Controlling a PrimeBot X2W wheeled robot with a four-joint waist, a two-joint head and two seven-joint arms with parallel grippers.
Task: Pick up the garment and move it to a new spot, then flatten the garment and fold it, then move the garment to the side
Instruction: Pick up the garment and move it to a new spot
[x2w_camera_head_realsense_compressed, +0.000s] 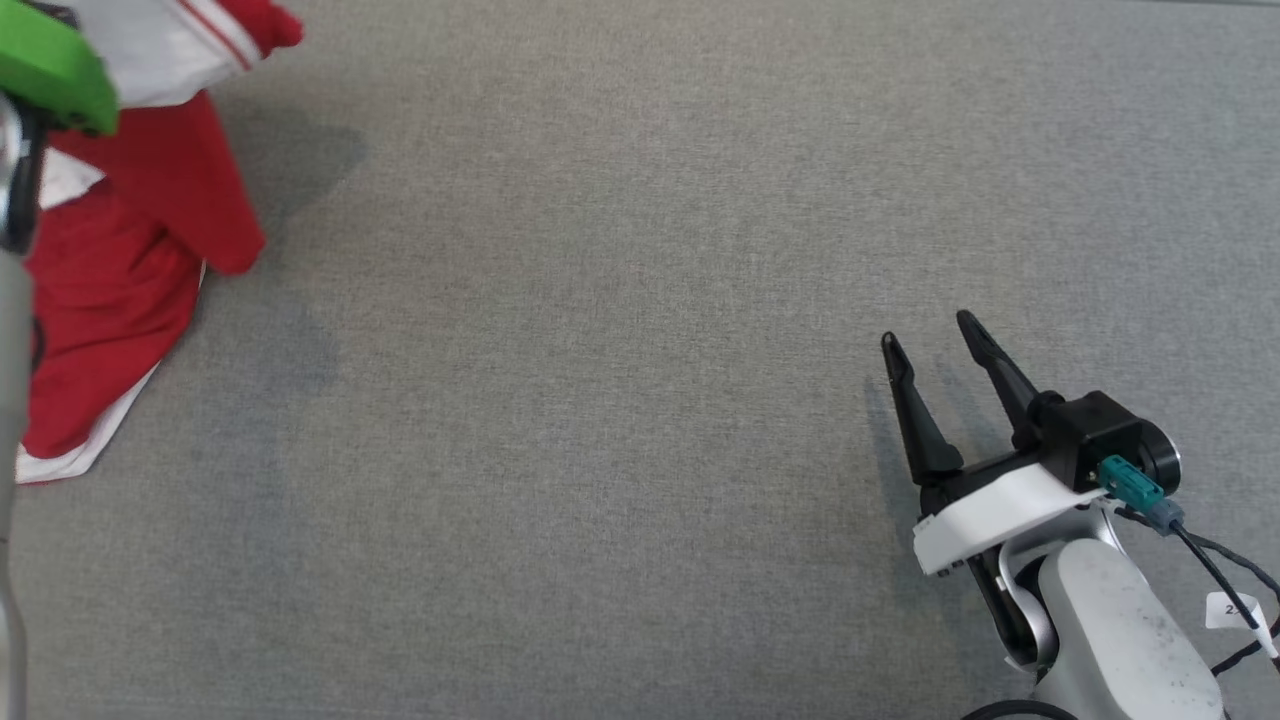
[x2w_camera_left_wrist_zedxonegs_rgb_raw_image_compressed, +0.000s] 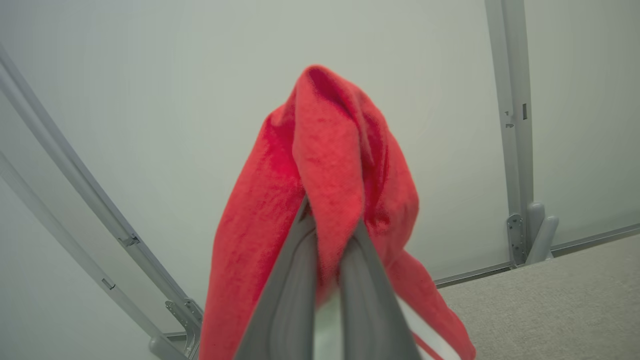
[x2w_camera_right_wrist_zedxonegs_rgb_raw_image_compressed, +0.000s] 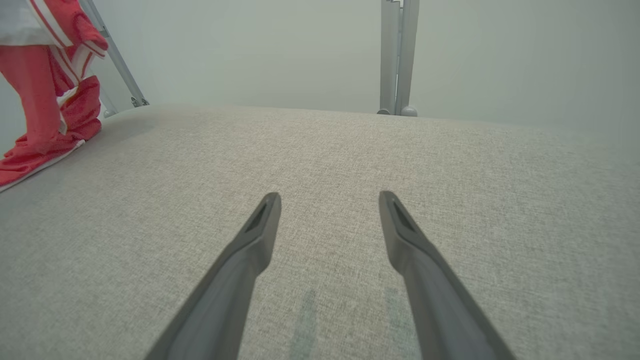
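- The left pincer (x2w_camera_left_wrist_zedxonegs_rgb_raw_image_compressed: 330, 227) is pressed together on a fold of the red garment (x2w_camera_left_wrist_zedxonegs_rgb_raw_image_compressed: 325, 150), and the cloth bunches over the fingertips and drapes down both sides.
- The garment, red with white trim, hangs at the far left of the grey table (x2w_camera_head_realsense_compressed: 640, 420), and its lower end lies crumpled on the surface.
- The right pincer (x2w_camera_head_realsense_compressed: 927, 332) sits at the near right, fingers spread wide with nothing between them, well apart from the garment.
- A pale wall (x2w_camera_right_wrist_zedxonegs_rgb_raw_image_compressed: 250, 50) and a grey frame post (x2w_camera_right_wrist_zedxonegs_rgb_raw_image_compressed: 397, 55) stand behind the table.
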